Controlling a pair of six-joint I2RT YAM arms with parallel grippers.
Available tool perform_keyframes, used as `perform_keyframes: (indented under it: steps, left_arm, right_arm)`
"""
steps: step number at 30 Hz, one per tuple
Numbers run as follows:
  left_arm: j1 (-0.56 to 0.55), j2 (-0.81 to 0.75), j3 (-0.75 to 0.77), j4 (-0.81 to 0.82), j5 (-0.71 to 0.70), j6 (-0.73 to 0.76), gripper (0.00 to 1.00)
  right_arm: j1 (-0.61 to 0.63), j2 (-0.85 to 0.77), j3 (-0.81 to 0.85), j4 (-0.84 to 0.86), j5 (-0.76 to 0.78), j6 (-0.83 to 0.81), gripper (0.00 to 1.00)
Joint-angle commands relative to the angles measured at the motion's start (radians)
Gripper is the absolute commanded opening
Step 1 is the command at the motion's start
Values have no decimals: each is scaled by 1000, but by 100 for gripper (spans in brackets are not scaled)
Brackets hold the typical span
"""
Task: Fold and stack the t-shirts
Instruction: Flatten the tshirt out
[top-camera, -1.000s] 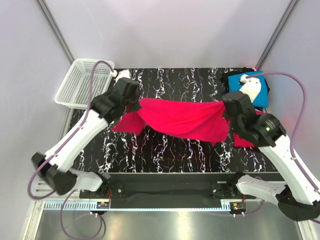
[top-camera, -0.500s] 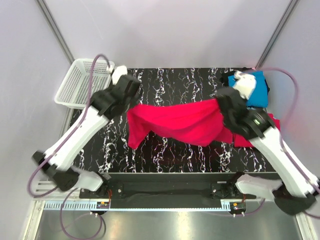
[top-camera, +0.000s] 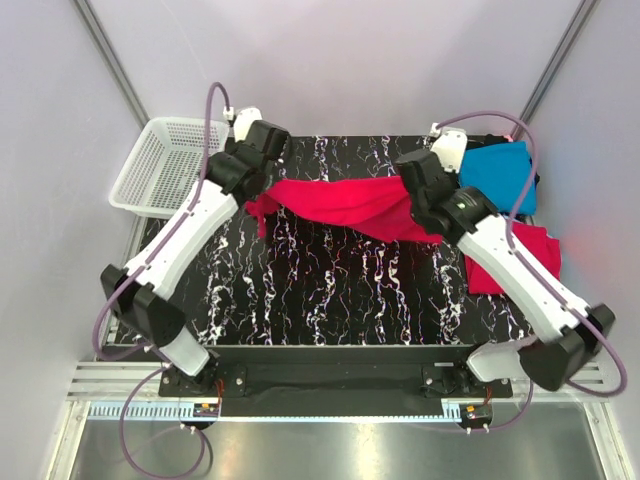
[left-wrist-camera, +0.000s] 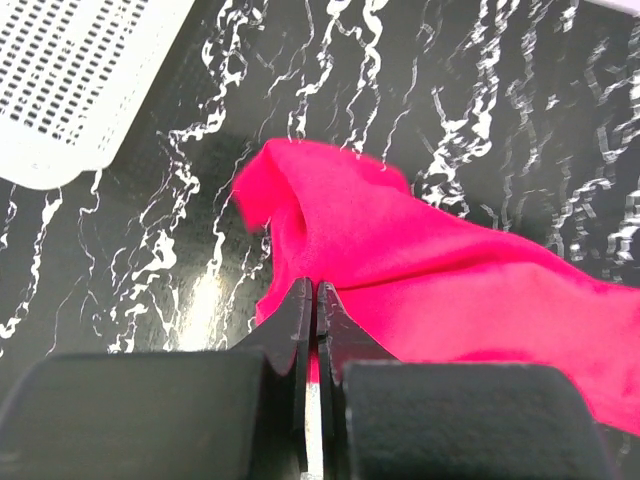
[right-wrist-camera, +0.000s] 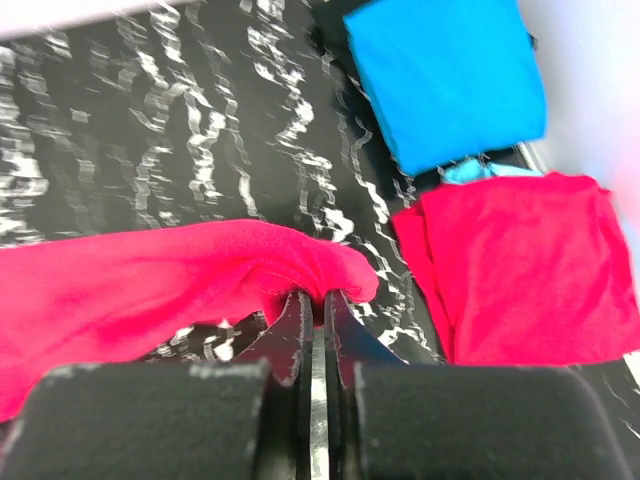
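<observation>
Your left tool (left-wrist-camera: 310, 300) is pinched fully together on one end of a pinkish-red t-shirt (top-camera: 345, 205), with only a thin fold of cloth caught between its black fingers. Your right tool (right-wrist-camera: 312, 300) is clamped just as tightly on the other end of the same shirt.

In the overhead view the garment hangs as a bunched, sagging band between the two tools. It runs across the upper middle of the frame, above the black marbled desk (top-camera: 330, 300). Its left end droops in a loose flap just below the left tool, and you cannot tell whether that flap touches the desk. In the right wrist view the right end humps up over the tool's fingers.

A turquoise-blue t-shirt (top-camera: 500, 172) lies folded flat at the upper right of the overhead frame. A second pinkish-red t-shirt (top-camera: 520, 255) lies folded just below it, at the right edge of the desk. The right wrist view shows a sliver of turquoise cloth between the two.

A white mesh basket (top-camera: 160, 165) sits at the upper left of the overhead frame, by the desk's corner. It is apart from the shirt you hold.
</observation>
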Motion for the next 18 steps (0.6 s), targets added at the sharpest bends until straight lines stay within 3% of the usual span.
perform_keyframes:
  steps: [1,10,14,18]
  left_arm:
    - [4,-142,22,57,55,43,0]
    - [-20,-441,9,-14,155,143,0]
    - [-20,-429,81,-49,135,161,0]
    - [-1,-299,123,-51,92,145,6]
  right_arm:
    - [-7,-138,58,37,-49,-55,0]
    - [-5,-342,132,-82,-154,-143,0]
    - [-5,-356,153,-81,-126,-154,0]
    - [-5,-272,136,-30,-79,-166,0]
